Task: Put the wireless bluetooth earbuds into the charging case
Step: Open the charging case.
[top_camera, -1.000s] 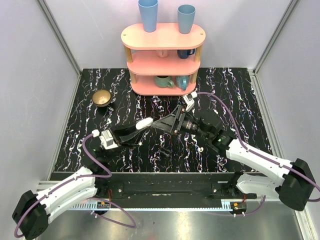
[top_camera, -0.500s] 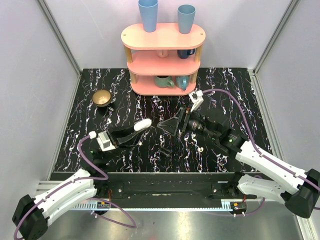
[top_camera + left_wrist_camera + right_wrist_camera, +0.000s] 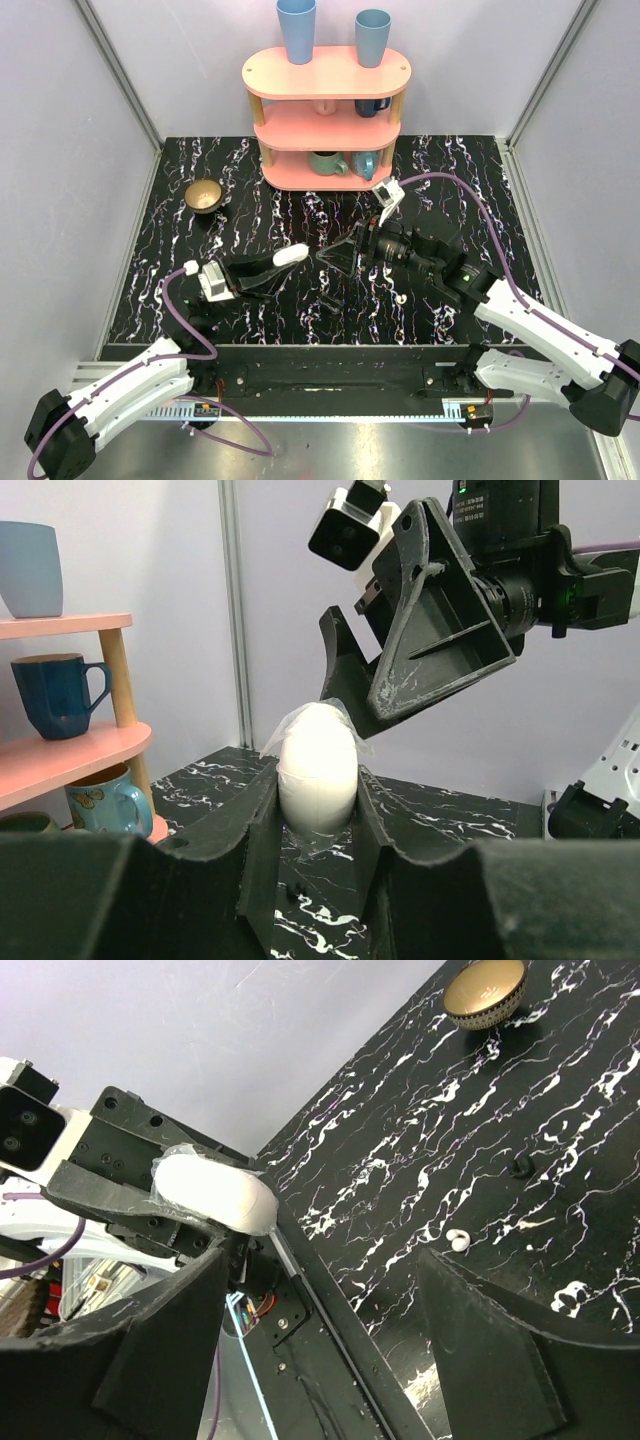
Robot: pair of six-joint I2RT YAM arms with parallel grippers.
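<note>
Nearest me: one earbud (image 3: 400,297), loose on the table (image 3: 480,200) beneath the right arm, behind its jaws and well apart from the case; I cannot find a second. Next: left gripper (image 3: 283,266), clamped on the case (image 3: 290,255), which is held off the table with its long axis running out along the fingers. Farthest: right gripper (image 3: 338,256), jaws wide and empty, facing the case's free tip just beyond it; I judge this arm nearer to the earbud only.
</note>
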